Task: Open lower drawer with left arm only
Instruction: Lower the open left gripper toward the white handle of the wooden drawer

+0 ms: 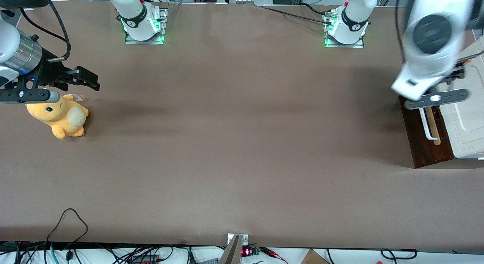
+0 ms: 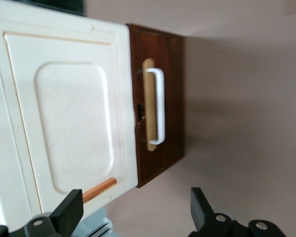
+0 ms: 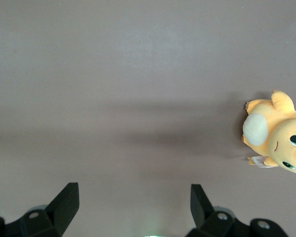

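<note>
The lower drawer [image 1: 425, 143] shows its dark brown wood front [image 2: 160, 98] at the working arm's end of the table, under the cream-white cabinet top [image 2: 64, 113]. A white bar handle [image 2: 159, 106] runs along a pale wood strip on that front, and nothing touches it. My left arm [image 1: 427, 44] hangs over the end of the cabinet that is farther from the front camera. Its gripper [image 2: 135, 210] is open and holds nothing. One black finger [image 2: 71, 210] is over the cabinet top's corner and the other finger [image 2: 200, 207] is over bare table in front of the drawer.
A small copper-coloured bar [image 2: 99, 189] lies on the cabinet top near the gripper. An orange plush toy [image 1: 60, 114] sits toward the parked arm's end of the table. Two arm bases [image 1: 141, 20] [image 1: 346, 24] stand at the table's edge farthest from the front camera.
</note>
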